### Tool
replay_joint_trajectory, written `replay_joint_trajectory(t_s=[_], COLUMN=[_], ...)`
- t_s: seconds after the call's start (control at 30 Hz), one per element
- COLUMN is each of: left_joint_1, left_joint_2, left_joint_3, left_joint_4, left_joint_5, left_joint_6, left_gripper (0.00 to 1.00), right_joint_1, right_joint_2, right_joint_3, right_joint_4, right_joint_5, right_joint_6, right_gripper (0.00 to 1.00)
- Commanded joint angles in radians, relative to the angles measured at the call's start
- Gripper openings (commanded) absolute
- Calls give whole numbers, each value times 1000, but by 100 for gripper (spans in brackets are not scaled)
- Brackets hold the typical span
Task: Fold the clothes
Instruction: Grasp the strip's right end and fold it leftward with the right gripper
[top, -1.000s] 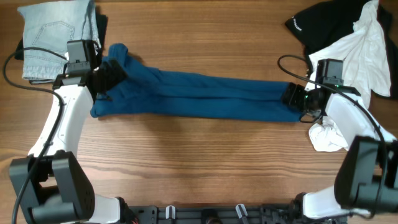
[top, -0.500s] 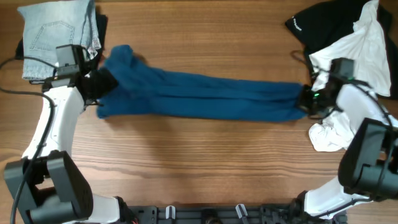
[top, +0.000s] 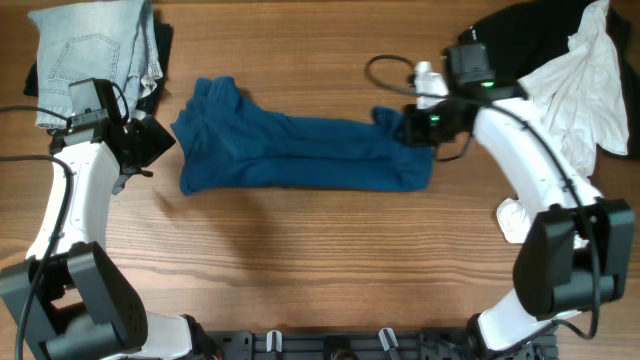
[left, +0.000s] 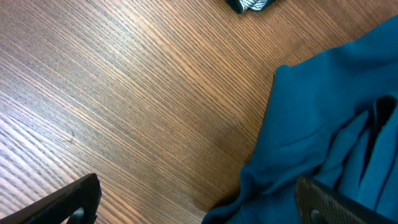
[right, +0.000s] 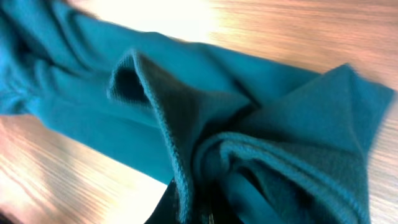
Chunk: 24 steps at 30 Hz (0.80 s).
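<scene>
**A:** Overhead: the teal garment (top: 300, 155) lies stretched across the middle of the worktop (top: 300, 270). The left gripper (top: 150, 143) sits just off its left edge, not touching. The right gripper (top: 412, 126) is at the right end, with cloth bunched up there.

**B:** Left wrist cam: jaws spread wide, gripping nothing. One of the fingers (left: 74, 198) is over bare wood, teal cloth fills the right side.

**A:** Right wrist cam: jaws clamped tight on a wad of teal fabric, a folded edge sticking up.

**B:** Back overhead, the folded jeans (top: 90, 55) sit top left and a pile of black and white clothes (top: 520, 35) top right.
</scene>
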Motion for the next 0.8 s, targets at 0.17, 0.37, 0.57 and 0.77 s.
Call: replay_joint_trajectory(t_s=[0.17,0.37,0.57,0.77], left_joint_1=[5,4,2,-4], left_joint_2=[-18,-18,-4,167], left_joint_3=[8,8,8,8], left_joint_4=[0,4,103,253], left_joint_5=[-2,43,447,452], left_joint_6=[12,13,360,638], left_gripper=[100,100,100,100], right_joint_1=[230,228,142,109], right_joint_2=[72,44,-58,-57], right_joint_3=[12,24,59,59], right_joint_4=[138,126,101,59], right_joint_5=[89,40,78,82], right_joint_6=[181,152,100,48], right_gripper=[43,97,99,100])
